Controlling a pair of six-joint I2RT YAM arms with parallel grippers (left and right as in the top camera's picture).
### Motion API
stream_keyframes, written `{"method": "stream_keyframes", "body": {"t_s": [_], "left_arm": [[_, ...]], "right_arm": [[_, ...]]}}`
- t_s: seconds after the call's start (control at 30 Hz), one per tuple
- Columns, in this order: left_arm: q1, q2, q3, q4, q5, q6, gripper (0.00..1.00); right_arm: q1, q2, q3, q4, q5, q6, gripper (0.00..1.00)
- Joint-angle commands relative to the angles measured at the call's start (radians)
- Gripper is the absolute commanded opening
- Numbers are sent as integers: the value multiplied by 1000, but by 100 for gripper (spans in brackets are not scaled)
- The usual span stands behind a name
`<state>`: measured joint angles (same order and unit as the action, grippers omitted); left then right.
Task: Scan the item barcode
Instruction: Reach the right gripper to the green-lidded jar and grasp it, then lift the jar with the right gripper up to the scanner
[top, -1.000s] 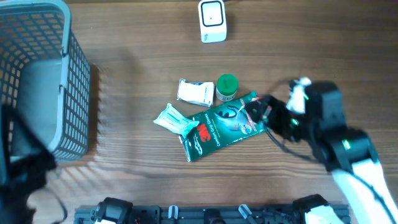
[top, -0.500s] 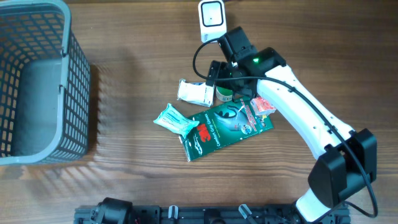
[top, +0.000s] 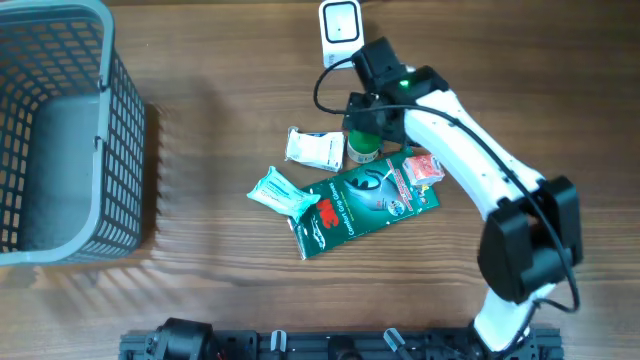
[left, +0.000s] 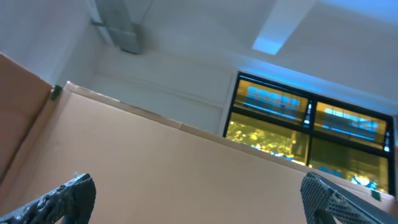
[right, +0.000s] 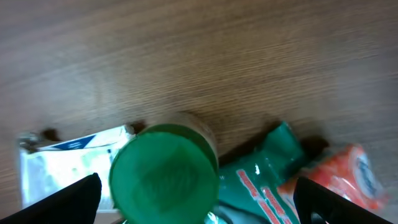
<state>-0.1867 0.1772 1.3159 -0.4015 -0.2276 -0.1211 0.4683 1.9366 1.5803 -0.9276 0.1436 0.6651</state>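
Note:
A small jar with a green lid (top: 363, 150) (right: 165, 177) stands among the items in the middle of the table. My right gripper (top: 366, 122) (right: 200, 205) hangs just above it, open, one finger (right: 79, 198) on each side of the lid and nothing held. The white barcode scanner (top: 342, 32) stands at the far edge, just behind the right arm. My left gripper (left: 199, 200) is open and empty, pointing up at a brown wall and ceiling; it is out of the overhead view.
Next to the jar lie a white packet (top: 313, 148), a green 3M pouch (top: 360, 205), a teal-white wipe packet (top: 283, 194) and an orange packet (top: 426, 168). A grey plastic basket (top: 120, 130) stands at the far left.
My right arm swung from the right side of the table over to above the green-lidded jar. The left arm, seen at the bottom left one second ago, has left the overhead view.

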Motion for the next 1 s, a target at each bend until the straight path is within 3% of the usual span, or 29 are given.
{"method": "stream_keyframes", "body": {"t_s": [0.0, 0.33, 0.53, 0.8, 0.97], "left_arm": [[16, -15, 10, -1, -39, 8, 100], [22, -29, -3, 6, -39, 8, 100], [21, -172, -174, 97, -49, 8, 100], [22, -172, -238, 164, -58, 8, 100], [22, -172, -240, 178, -58, 9, 100]], "right_arm": [[3, 75, 75, 0, -60, -63, 99], [2, 184, 85, -8, -101, -76, 99], [2, 239, 85, -8, -127, -95, 99], [2, 253, 84, 0, -132, -117, 72], [-11, 248, 118, -58, -261, -168, 66]]}}
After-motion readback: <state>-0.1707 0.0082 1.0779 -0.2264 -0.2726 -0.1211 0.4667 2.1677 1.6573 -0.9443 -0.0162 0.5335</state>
